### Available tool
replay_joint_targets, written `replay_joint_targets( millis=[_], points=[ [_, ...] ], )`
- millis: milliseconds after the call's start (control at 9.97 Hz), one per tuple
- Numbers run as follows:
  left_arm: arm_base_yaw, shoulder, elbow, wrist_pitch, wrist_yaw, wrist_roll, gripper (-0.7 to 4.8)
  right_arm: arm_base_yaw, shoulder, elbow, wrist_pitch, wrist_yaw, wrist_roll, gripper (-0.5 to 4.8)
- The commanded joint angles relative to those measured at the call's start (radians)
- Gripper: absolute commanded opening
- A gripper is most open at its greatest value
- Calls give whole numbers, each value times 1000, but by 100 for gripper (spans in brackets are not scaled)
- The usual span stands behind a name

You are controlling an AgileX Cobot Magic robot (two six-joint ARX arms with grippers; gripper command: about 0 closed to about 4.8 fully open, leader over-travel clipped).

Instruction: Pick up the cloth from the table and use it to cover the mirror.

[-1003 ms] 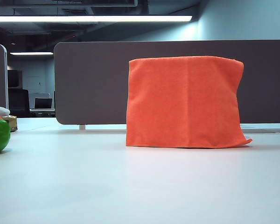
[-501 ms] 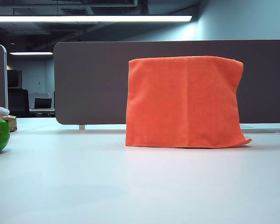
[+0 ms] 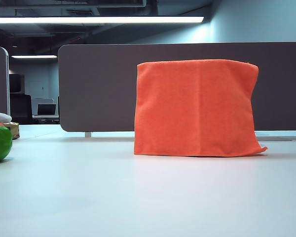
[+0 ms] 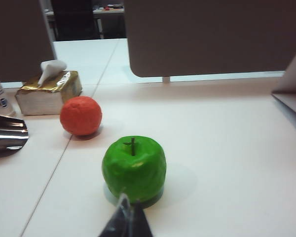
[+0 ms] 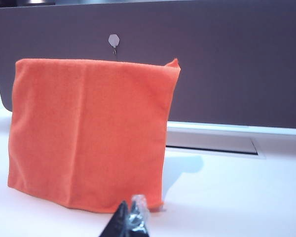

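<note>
The cloth (image 3: 197, 107) hangs draped over the mirror, hiding it fully, its hem on the counter (image 3: 148, 197). The left pincer (image 4: 129, 217), pressed together and empty, faces a green apple (image 4: 134, 168). The right pincer (image 5: 130, 217), likewise together, sits well back from the cloth. Risk: brushing that hem could drag the cover off.

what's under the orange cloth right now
The cloth hangs upright in a boxy shape, its bottom edge on the table, so something props it up. The cloth hides it fully; no mirror surface shows in any view.
</note>
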Motion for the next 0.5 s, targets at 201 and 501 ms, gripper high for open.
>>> replay_joint_targets(
  millis=[201, 501],
  points=[
    [-172, 1, 2, -35, -56, -22, -6, 0, -1, -4, -4, 90, 5, -5],
    [-204, 1, 2, -36, -77, -22, -6, 0, -1, -4, -4, 98, 5, -5]
  ],
)
